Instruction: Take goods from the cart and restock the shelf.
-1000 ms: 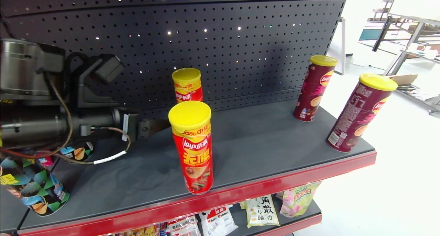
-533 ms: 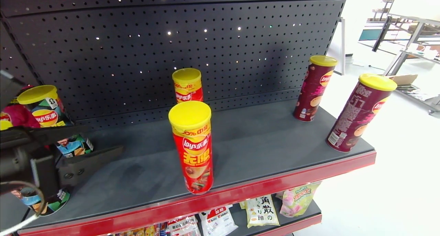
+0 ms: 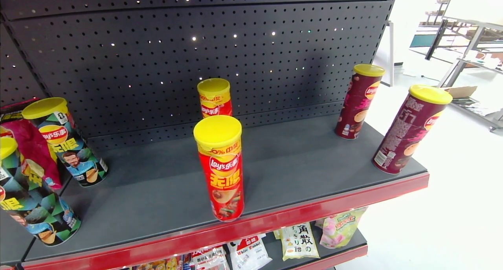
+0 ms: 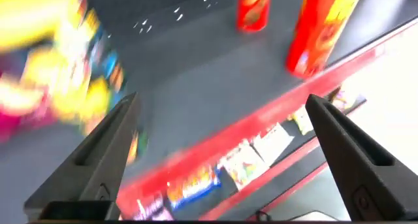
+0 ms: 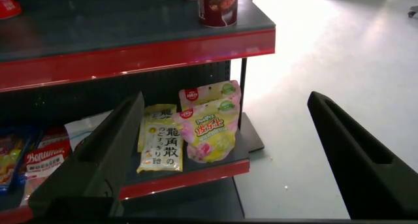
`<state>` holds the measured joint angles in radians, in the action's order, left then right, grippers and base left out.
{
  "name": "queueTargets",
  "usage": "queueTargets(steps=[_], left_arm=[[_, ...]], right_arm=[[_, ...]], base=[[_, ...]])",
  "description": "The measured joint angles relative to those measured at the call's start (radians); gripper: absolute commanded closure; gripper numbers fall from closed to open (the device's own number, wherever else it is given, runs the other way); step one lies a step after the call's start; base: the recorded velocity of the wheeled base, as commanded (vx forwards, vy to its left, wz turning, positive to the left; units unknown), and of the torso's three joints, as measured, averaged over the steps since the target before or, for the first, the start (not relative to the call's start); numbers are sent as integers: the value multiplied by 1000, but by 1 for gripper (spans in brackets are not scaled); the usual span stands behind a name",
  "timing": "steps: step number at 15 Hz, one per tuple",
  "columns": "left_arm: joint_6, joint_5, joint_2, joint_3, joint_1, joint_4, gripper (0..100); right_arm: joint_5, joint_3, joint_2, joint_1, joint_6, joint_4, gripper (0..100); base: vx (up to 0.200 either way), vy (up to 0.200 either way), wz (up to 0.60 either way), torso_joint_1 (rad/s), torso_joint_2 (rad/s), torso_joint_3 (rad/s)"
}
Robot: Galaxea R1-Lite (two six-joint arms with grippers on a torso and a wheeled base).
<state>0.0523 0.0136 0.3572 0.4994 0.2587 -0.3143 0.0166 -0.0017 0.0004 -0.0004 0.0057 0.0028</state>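
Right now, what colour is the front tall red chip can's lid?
Yellow: the lid of the red chip can, best in head view.

Printed logos and characters mark the red can (image 3: 222, 175) and the packets (image 3: 299, 241) below.

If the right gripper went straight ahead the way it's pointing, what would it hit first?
Probably the pink and green snack bag on the lower shelf, centred between the open fingers of the right gripper, though depth is hard to judge.
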Motion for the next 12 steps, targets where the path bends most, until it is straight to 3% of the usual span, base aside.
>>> queueTargets(steps=[2, 3, 7, 12], left_arm=[[-64, -68, -121, -64, -17, -62, 0], [-69, -93, -159, -89, -23, -60, 0], [-43, -207, -242, -155, -31, -56, 0], [-41, -209, -262, -156, -32, -54, 0]], right_arm=[[0, 0, 0, -1, 0, 0, 0], [0, 0, 0, -1, 0, 0, 0], [7, 0, 0, 0, -8, 0, 0], [11, 0, 0, 2, -15, 0, 0]], base=[[0, 0, 0, 0, 0, 0], [0, 0, 0, 0, 0, 0], [0, 0, 0, 0, 0, 0], [0, 0, 600, 1, 2, 2]])
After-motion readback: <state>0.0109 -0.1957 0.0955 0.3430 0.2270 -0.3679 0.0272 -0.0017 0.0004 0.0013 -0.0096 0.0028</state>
